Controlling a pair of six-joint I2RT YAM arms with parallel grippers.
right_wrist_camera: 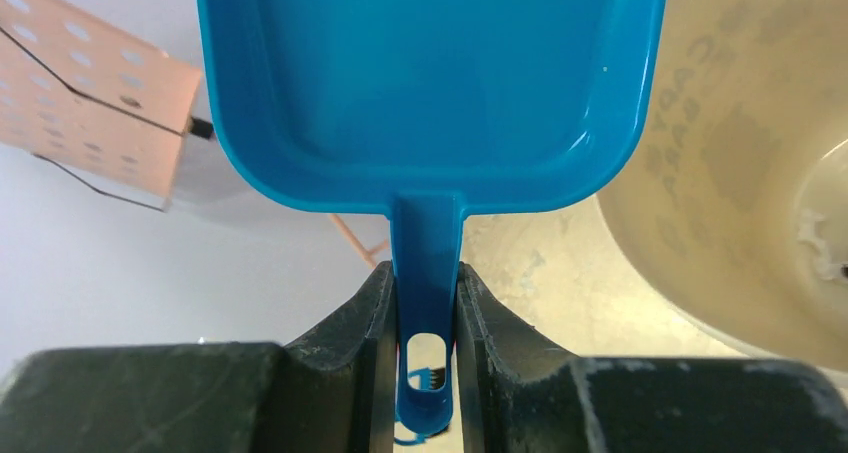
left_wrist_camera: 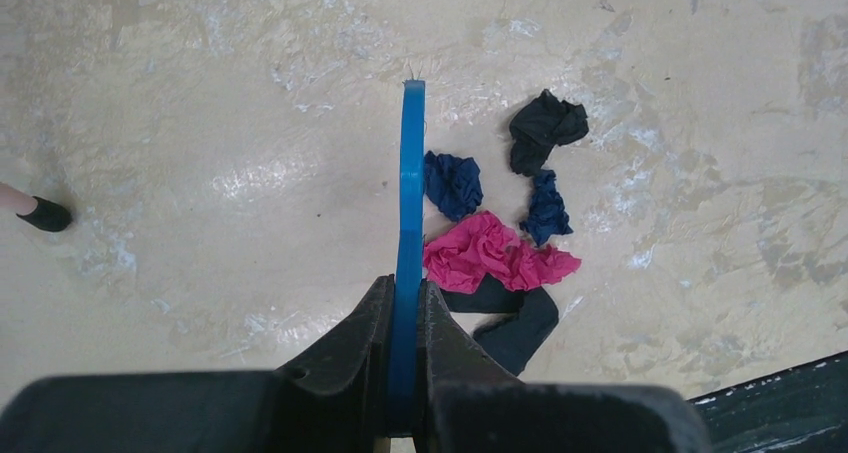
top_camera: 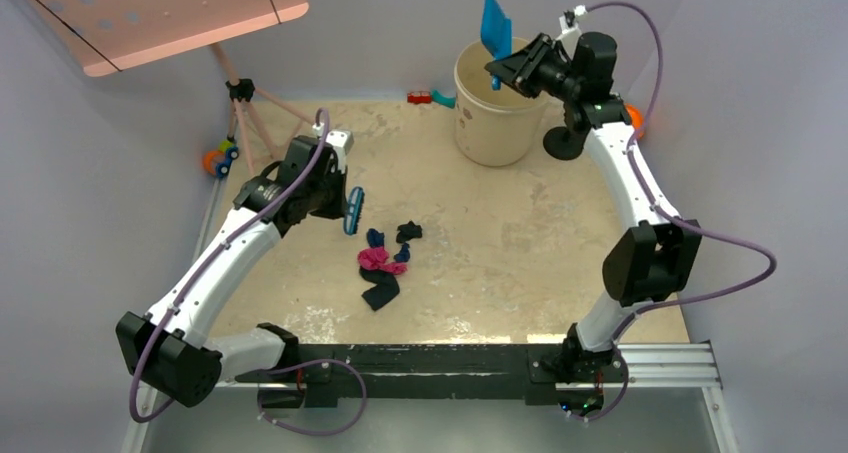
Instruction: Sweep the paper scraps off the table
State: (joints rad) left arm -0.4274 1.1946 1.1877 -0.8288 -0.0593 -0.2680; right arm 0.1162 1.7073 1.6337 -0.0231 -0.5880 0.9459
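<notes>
Several paper scraps lie grouped mid-table: a magenta-pink wad [top_camera: 375, 259] [left_wrist_camera: 495, 255], dark blue wads [left_wrist_camera: 453, 184] [left_wrist_camera: 546, 209], a black wad [top_camera: 408, 232] [left_wrist_camera: 546, 126] and a flat black piece [top_camera: 381, 291] [left_wrist_camera: 515, 323]. My left gripper [top_camera: 343, 209] [left_wrist_camera: 408, 318] is shut on the blue brush [top_camera: 354, 210] [left_wrist_camera: 411, 188], held just left of the scraps above the table [top_camera: 520, 233]. My right gripper [top_camera: 510, 68] [right_wrist_camera: 428, 303] is shut on the handle of the blue dustpan [top_camera: 495, 23] [right_wrist_camera: 430, 83], raised and tilted above the beige bucket [top_camera: 500, 108] [right_wrist_camera: 760, 203]. The dustpan looks empty.
The bucket stands at the back right. A pink perforated board [top_camera: 150, 13] on a tripod [top_camera: 240, 103] is at the back left. Colourful toys lie at the left edge [top_camera: 220, 158], the back edge [top_camera: 430, 98] and the right edge [top_camera: 637, 123]. A black base [top_camera: 562, 143] stands beside the bucket.
</notes>
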